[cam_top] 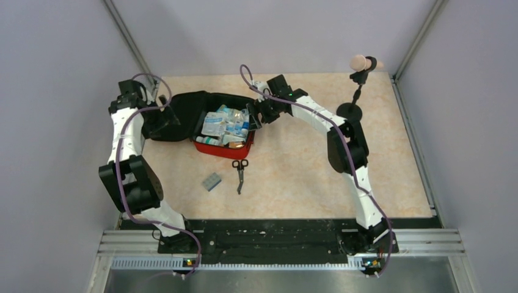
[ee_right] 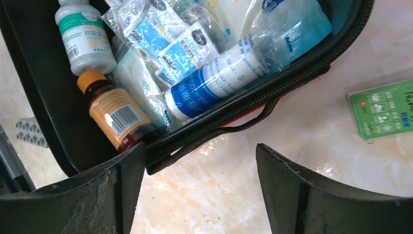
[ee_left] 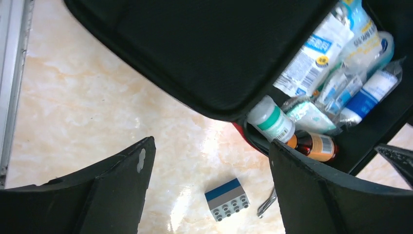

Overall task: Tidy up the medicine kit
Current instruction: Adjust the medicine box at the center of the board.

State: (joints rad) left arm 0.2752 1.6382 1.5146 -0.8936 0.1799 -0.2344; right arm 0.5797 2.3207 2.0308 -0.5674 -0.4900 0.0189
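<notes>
The medicine kit [cam_top: 223,150] lies open at the back middle of the table, red base to the right, black-lined lid [ee_left: 204,48] folded out to the left. Its base holds a white bottle with a green label [ee_right: 83,36], an amber bottle [ee_right: 114,114], a blue-printed bandage roll [ee_right: 214,83] and several packets. My left gripper [cam_top: 164,122] hovers over the lid's near-left edge, open and empty [ee_left: 212,165]. My right gripper [cam_top: 259,115] hovers at the kit's right side, open and empty [ee_right: 197,170], just off the black carry strap [ee_right: 243,129].
Scissors [cam_top: 239,171] and a grey and blue studded block [cam_top: 211,181] lie on the table in front of the kit. A green card [ee_right: 384,109] lies right of the kit. A black stand with a pink ball [cam_top: 360,63] is at the back right.
</notes>
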